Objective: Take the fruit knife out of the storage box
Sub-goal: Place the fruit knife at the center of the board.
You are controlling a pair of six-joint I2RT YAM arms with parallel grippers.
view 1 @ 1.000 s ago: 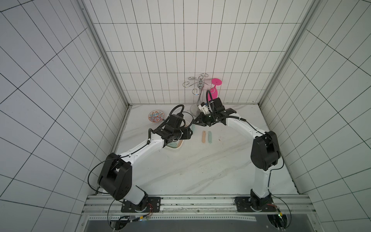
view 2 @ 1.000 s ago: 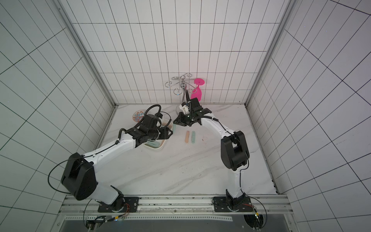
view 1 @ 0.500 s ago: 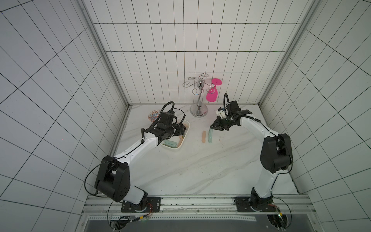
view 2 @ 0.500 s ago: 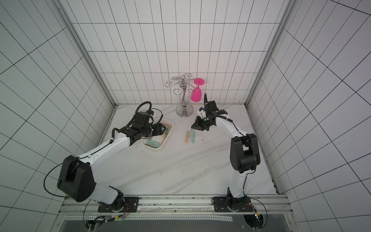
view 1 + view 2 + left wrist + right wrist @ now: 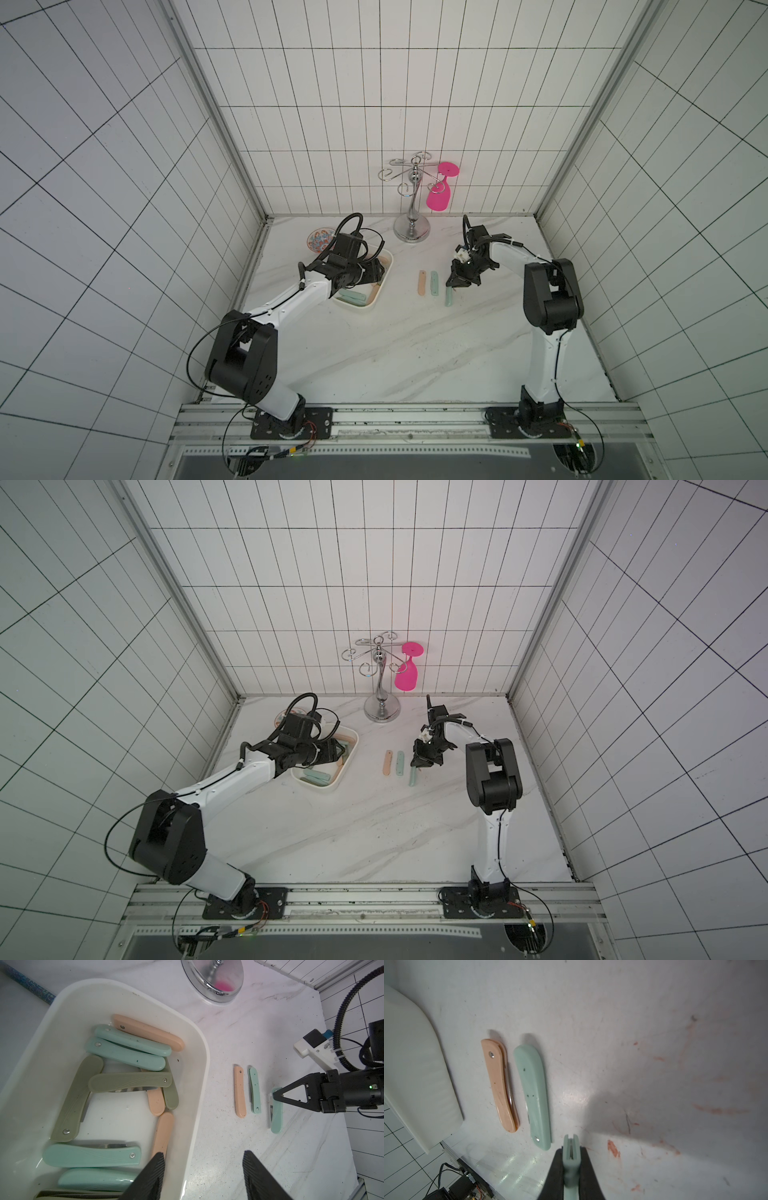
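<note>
While R tool [image 5: 572, 1153] pinches folded mint-green fruit knife [image 5: 277, 1118] by one end; L tool [image 5: 203, 1154] agape, empty

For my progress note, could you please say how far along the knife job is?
Done: a peach knife and a mint knife lie on the table. In hand: the right gripper holds a third knife beside them. To do: several knives sit in the storage box, the left gripper open above its rim.
</note>
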